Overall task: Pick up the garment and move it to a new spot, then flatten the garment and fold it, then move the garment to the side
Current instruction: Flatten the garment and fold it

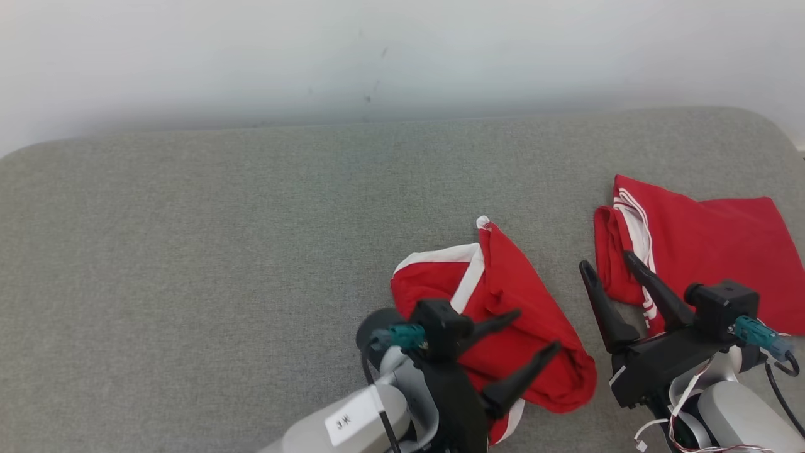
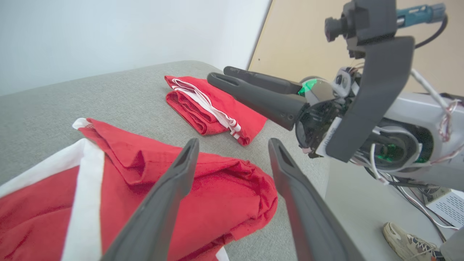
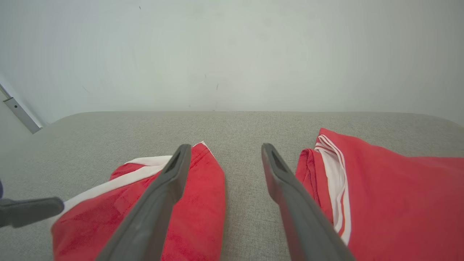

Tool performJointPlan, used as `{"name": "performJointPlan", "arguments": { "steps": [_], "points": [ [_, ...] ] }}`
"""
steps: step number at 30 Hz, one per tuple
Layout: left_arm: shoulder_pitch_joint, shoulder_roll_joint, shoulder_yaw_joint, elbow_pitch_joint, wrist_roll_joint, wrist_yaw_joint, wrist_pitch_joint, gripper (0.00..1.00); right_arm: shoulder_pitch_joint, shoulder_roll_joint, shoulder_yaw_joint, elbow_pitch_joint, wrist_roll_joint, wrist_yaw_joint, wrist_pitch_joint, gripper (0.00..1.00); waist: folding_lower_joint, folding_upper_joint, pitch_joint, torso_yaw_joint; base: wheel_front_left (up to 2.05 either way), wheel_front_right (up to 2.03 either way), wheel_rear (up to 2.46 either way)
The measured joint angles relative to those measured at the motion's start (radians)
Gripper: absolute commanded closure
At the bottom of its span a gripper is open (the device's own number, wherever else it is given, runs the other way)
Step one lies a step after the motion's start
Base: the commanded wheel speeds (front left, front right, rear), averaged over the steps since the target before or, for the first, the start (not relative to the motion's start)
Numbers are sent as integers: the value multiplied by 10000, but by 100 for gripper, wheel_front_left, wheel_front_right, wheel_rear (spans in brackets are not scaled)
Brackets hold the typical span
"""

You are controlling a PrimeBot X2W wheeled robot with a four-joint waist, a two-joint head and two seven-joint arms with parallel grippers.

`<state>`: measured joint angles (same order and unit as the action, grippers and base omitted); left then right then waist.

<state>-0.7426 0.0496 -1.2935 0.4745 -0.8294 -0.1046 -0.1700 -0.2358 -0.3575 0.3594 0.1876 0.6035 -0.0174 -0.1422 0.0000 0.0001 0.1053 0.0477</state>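
A red garment [image 1: 503, 283] with white stripes lies bunched on the grey cushioned surface [image 1: 188, 251], right of centre. My left gripper [image 1: 538, 328] hovers over its near right part, open with nothing between the fingers. In the left wrist view the same garment [image 2: 224, 192] lies below my open left gripper [image 2: 235, 142]. My right gripper [image 1: 607, 260] stands open between this garment and a second red garment [image 1: 710, 245], folded, at the right. From the right wrist, my right gripper [image 3: 225, 146] is over bare grey fabric, with the bunched garment [image 3: 203, 188] on its left and the folded one [image 3: 391, 195] on its right.
A pale wall [image 1: 377, 50] runs behind the surface's far edge. The surface's rounded right corner [image 1: 767, 126] is close to the folded garment. In the left wrist view a person's shoe [image 2: 406, 239] is on the floor beside the surface, under the right arm [image 2: 362, 108].
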Motion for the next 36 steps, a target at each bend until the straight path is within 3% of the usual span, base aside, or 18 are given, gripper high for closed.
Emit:
{"name": "performJointPlan", "arguments": {
  "steps": [8, 18, 24, 33, 36],
  "points": [
    [-90, 40, 709, 897, -157, 359, -322, 0, -2, -38, 117, -23, -8, 150, 19, 0, 0, 0, -155, 384, 0, 0, 0],
    [652, 1053, 1553, 1367, -558, 1037, -614, 0, 366, -25, 606, -228, 270, 610, 671, 0, -1, 0, -487, 830, 0, 0, 0],
    [1138, 1289, 1870, 1281, -692, 1235, -698, 0, 944, 8, 924, -794, 796, 880, 1080, 0, 0, 0, -636, 976, 0, 0, 0],
    [1375, 1289, 2082, 1068, -748, 1367, -773, 0, 1286, 4, 1559, -1381, 686, 918, 1678, 0, -1, -1, -674, 1247, 0, 0, 0],
    [1378, 1239, 2100, 970, -746, 1367, -773, 0, 1242, -35, 1749, -1348, 293, 786, 1870, 0, -1, -1, -647, 1381, 0, 0, 0]
  ]
}}
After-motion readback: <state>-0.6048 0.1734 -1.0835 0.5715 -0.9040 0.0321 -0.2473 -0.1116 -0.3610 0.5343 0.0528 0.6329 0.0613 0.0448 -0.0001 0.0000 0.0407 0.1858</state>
